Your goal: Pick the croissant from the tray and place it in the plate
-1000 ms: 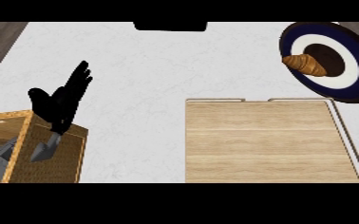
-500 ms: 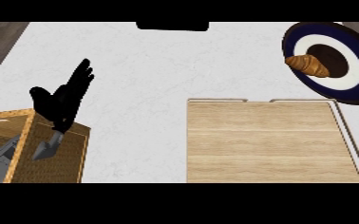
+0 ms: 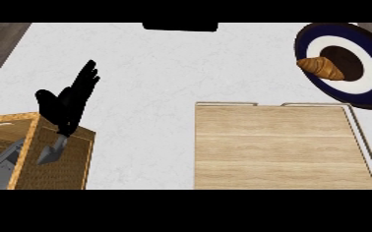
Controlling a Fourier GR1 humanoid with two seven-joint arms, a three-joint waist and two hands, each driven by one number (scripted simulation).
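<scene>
Croissant (image 3: 322, 68) already sits on the plate (image 3: 309, 42), top right, lying across the white ring and dark centre. Wooden tray (image 3: 272, 147) lower right carries nothing I can see. So I judge the placing done; nothing left except maybe parking the arms. My left hand (image 3: 69, 101) shows at the left, above a wicker basket (image 3: 76, 150), fingers straight and pressed together pointing up, thumb out to the side, holding nothing, resting. My right hand isn't in view.
</scene>
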